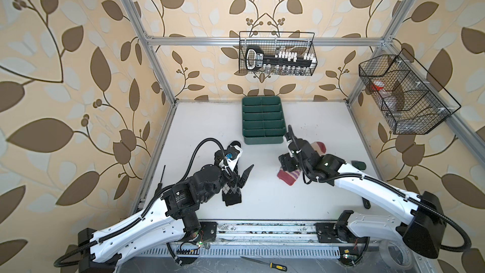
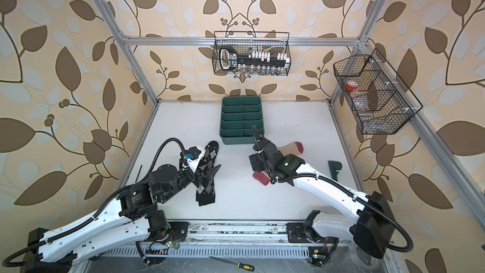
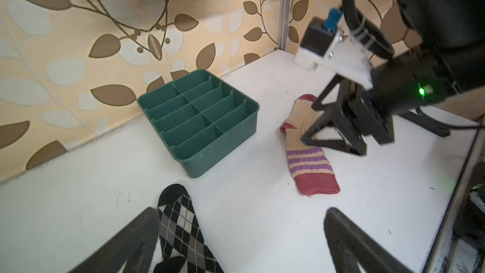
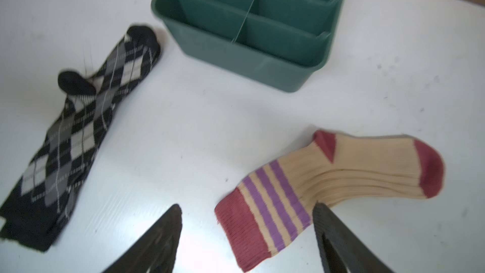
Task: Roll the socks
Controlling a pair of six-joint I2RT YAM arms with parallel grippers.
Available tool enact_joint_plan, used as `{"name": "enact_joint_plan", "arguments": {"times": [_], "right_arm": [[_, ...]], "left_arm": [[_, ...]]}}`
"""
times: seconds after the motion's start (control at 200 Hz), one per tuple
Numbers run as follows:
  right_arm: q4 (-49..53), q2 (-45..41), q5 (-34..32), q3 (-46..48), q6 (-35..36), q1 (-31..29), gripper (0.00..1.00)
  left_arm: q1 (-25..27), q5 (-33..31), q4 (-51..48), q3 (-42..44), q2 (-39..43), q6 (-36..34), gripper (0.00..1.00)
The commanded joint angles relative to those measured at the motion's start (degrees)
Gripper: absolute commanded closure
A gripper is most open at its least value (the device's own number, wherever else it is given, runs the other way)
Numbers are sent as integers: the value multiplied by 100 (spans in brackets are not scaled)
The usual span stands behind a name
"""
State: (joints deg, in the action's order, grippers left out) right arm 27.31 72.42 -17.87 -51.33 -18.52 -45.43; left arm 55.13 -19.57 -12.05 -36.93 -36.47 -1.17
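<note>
On the white surface [image 1: 262, 200], left of the middle, the argyle sock [image 4: 78, 132] lies flat and unrolled, its black toe toward the green divider tray [image 3: 223, 153] and its cuff toward the front edge. Well apart from it, to the right, the beige sock [image 4: 354, 169] also lies flat. It bends at the heel, with the maroon toe toward the back right and the maroon cuff and purple stripes nearer the front.

The right fingers [image 4: 333, 237] stand parted over the cuff end and grip nothing. One tip hangs above the sock's edge by the stripes; it does not touch. The left fingers [image 3: 131, 237] are spread wide and hold nothing, one high above the argyle sock's edge and one over bare surface.

The tray stands at the back middle, just beyond both socks. A wire basket [image 1: 277, 53] hangs on the rear rail and another wire basket [image 1: 404, 95] on the right frame. A screwdriver [image 1: 275, 266] lies below the front rail.
</note>
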Motion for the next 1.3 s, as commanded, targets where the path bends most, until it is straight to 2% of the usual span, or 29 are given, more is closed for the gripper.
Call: {"name": "enact_joint_plan", "arguments": {"times": [0.0,0.195,0.29,0.38,0.585,0.815,1.115,1.295], "right_arm": [[21,553,135,113,-351,-100,23],[193,1481,-265,-153,-1338,-52,24],[-84,1692,-205,-202,-1681,169,25],[-345,2003,-197,-214,-1926,385,27],[-435,2599,-381,-359,-2253,368,33],[-488,2574,-570,-149,-2515,315,54],[-790,2489,-340,270,-2609,48,90],[-1129,2413,16,401,-2287,-567,94]], "left_arm": [[-167,-242,-161,-142,59,522,1],[-187,-311,-261,-54,232,574,1],[-187,-297,-204,-2,219,556,1],[-187,-251,-140,3,151,539,1],[-191,-205,-56,5,105,452,1],[-196,-235,-90,30,166,376,1],[-196,-238,-58,-68,96,344,1],[-196,-433,-156,-236,174,381,1]]}}
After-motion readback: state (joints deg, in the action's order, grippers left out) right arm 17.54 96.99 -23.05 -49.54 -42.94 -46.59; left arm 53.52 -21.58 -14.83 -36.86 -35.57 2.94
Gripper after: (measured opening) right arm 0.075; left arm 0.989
